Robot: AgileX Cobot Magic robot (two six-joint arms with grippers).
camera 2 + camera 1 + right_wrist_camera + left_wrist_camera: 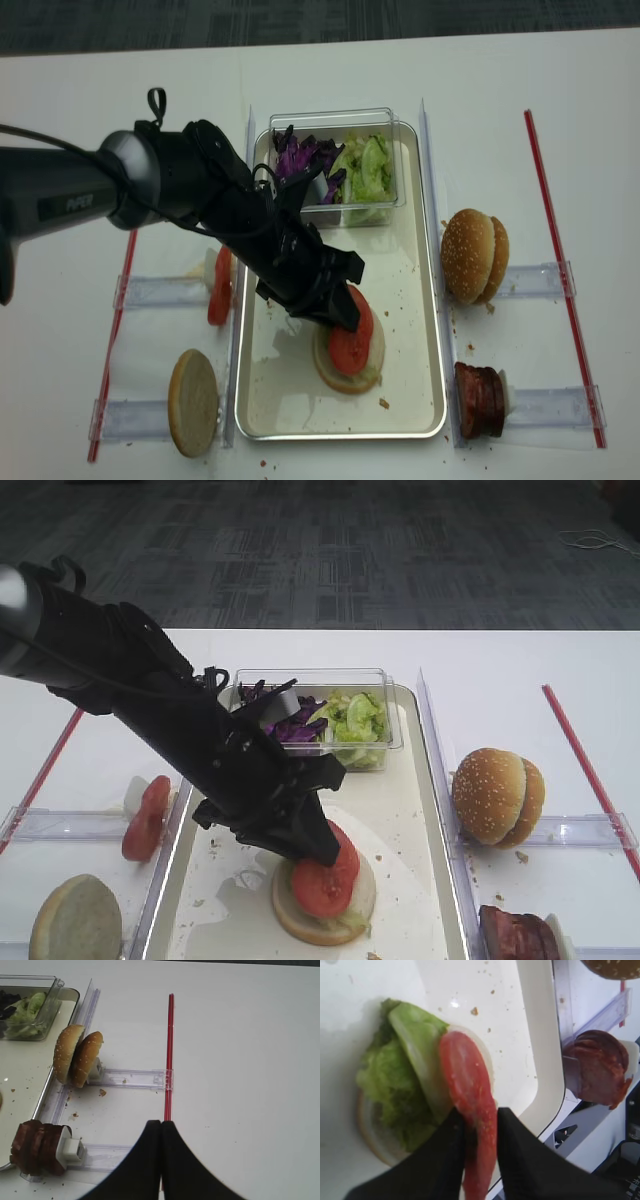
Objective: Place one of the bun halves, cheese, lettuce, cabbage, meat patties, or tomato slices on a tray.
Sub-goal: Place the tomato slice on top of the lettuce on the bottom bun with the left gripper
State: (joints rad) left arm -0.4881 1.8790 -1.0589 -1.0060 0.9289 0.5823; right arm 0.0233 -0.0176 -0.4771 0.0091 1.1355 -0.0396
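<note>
A tomato slice (467, 1085) lies tilted on lettuce (395, 1075) over a pale bun half (320, 925) on the silvery tray (400, 810). My left gripper (480, 1112) straddles the slice's near edge. Its fingers are slightly parted, with a thin dark gap along the left finger, so the jaws stand open around the slice. In the high views the black left arm reaches down to the tomato slice (350, 335) at the tray's front middle. My right gripper (161, 1122) is shut and empty over the white table, beside a red strip (169, 1055).
A clear tub (395, 735) at the tray's back holds purple cabbage (285, 720) and lettuce (355, 720). Right of the tray stand sesame bun tops (497, 795) and meat patties (515, 935) in clear racks. On the left are another tomato slice (147, 818) and a pale bun half (75, 920).
</note>
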